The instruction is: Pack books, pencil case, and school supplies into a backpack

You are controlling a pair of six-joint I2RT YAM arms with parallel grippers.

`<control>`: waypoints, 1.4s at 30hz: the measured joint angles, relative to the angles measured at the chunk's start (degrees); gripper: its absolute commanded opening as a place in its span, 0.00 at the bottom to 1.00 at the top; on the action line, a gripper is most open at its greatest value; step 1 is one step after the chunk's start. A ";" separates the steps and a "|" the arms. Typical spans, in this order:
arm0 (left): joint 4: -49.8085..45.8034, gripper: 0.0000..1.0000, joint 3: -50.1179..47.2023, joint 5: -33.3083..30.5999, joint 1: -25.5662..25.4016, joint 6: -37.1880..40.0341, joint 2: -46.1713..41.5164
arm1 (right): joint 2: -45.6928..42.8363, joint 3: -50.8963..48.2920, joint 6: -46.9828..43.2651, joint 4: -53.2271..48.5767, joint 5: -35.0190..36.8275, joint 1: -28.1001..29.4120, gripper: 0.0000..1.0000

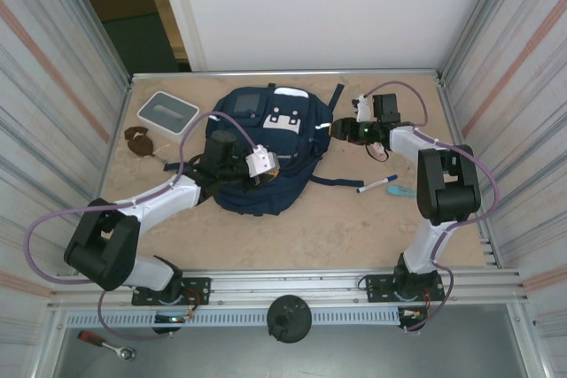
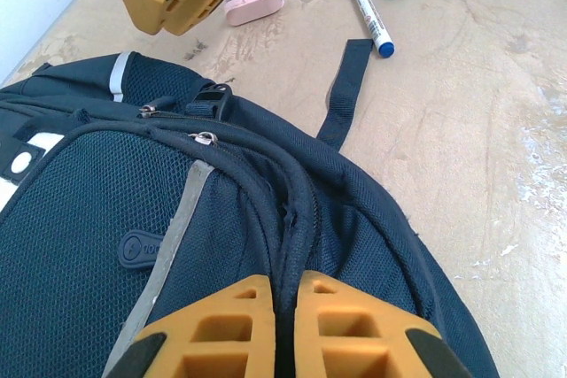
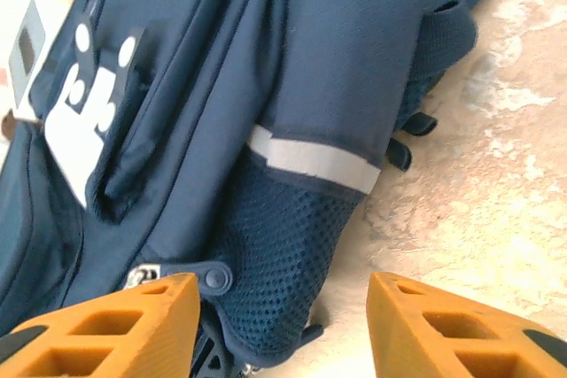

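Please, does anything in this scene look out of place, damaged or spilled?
Nothing looks damaged or spilled. One stray thing: a ratchet wrench lies off the table, on the grey surface at the near left. The marker lies loose beside the backpack.

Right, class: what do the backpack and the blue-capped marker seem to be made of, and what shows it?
Backpack: matte woven synthetic fabric, likely nylon, with mesh panels; visible weave and holes. Marker: smooth, hard plastic by its look, slightly glossy white barrel, blue cap.

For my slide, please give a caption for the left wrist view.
Left pincer pinches a ridge of the navy-blue fabric backpack; a blue-capped white marker lies beyond.
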 measured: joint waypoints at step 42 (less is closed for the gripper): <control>-1.14 0.29 3.67 -15.37 7.28 -22.99 4.11 | -12.92 -18.84 11.67 11.72 15.78 9.46 0.02</control>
